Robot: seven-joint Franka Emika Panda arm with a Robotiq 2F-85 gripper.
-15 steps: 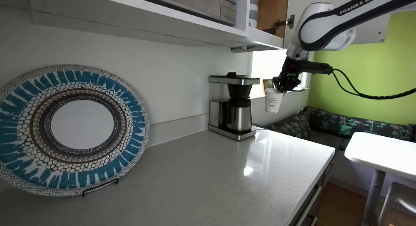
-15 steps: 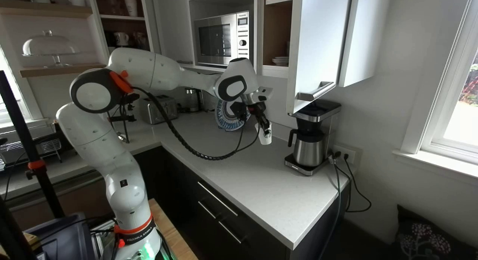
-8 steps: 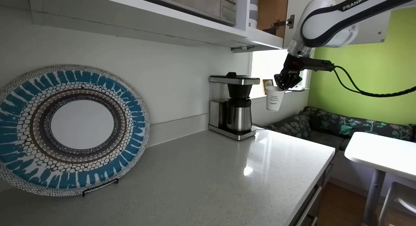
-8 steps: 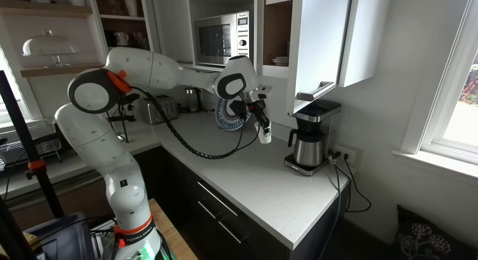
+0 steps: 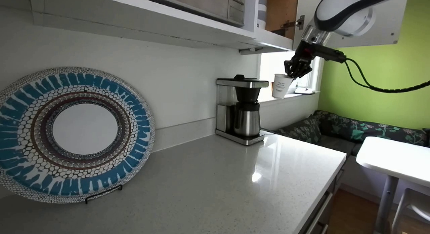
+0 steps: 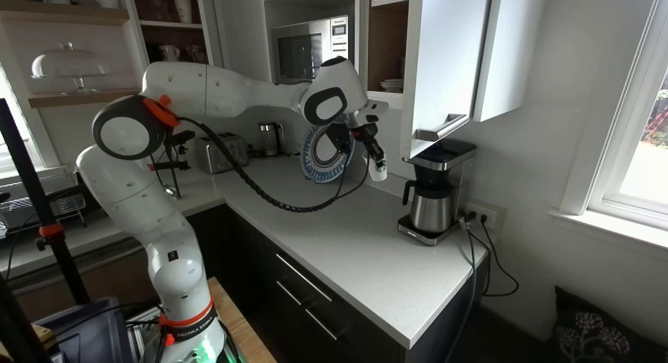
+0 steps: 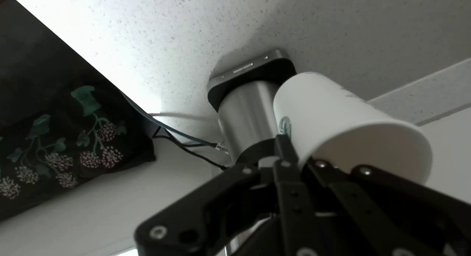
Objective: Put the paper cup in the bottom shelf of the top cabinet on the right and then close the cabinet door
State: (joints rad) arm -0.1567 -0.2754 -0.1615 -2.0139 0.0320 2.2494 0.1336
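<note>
Smooth, rounded white robot arm (image 6: 224, 91) with an angular black gripper (image 7: 300, 156).
Pale round screw heads (image 7: 158, 232) stud the gripper's black linkages (image 7: 198, 206); just behind it sits a shiny silver cylindrical collar (image 5: 315, 35); farther back come a dark-grey ring (image 6: 134, 106), orange-red trim (image 6: 162, 112) and a black ribbed cable (image 6: 271, 201); farthest away, a black band (image 6: 195, 329) under an orange-red stripe (image 6: 189, 319) reads FRANKA EMIKA in white.

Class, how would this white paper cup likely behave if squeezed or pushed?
The paper cup would probably be light and dent easily; its wall looks thin. The gripper pinches one side only, so a push might swivel it. Set down, it may tip, its base being narrower than its mouth.
</note>
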